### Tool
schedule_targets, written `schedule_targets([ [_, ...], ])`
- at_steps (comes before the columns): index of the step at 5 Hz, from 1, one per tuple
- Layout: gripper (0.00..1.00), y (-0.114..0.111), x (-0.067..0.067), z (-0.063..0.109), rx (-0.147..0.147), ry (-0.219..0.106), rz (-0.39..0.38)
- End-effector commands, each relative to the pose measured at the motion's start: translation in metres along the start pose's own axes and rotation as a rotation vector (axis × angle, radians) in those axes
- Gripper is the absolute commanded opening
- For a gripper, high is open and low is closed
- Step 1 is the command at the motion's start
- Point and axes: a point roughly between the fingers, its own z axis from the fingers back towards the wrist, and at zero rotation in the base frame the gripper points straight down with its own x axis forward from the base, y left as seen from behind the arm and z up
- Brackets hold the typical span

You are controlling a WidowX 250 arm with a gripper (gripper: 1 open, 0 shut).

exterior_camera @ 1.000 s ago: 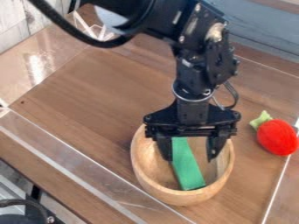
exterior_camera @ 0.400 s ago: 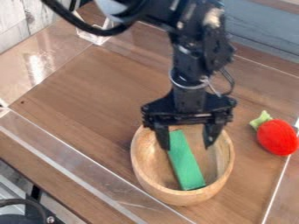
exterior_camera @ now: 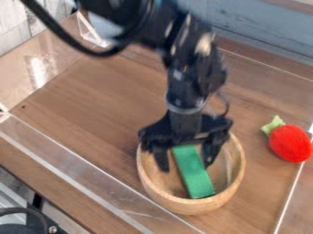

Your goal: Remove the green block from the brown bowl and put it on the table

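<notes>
The brown bowl (exterior_camera: 163, 194) sits on the table (exterior_camera: 98, 101) near its front right. Inside it the green block (exterior_camera: 195, 176) leans from the bowl's floor up toward the far rim. My gripper (exterior_camera: 186, 155) points straight down and is open, lowered into the bowl. One of its dark fingers (exterior_camera: 156, 155) stands left of the block's upper end and the other stands to the right, with the block between them. Whether the fingers touch the block I cannot tell, as the arm is blurred.
A red strawberry-like toy (exterior_camera: 291, 143) with green leaves lies on the table right of the bowl. Clear acrylic walls (exterior_camera: 73, 169) run along the table's front and left edges. The dark arm (exterior_camera: 134, 27) reaches in from the top left.
The open gripper has sunk lower into the bowl, shifted slightly left in the picture and rolled a little about its own axis. The green block and bowl have not moved.
</notes>
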Motion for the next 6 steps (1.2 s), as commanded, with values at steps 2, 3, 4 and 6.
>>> schedule_targets([
  [2, 0.00, -0.011, 0.008, -0.021, -0.025, 0.005, 0.019],
  [3, 0.00, -0.006, 0.011, -0.002, -0.026, -0.021, -0.027],
  [4, 0.00, -0.001, 0.019, 0.023, -0.038, -0.060, -0.079],
  [6, 0.00, 0.016, 0.080, 0.050, -0.075, -0.075, -0.167],
])
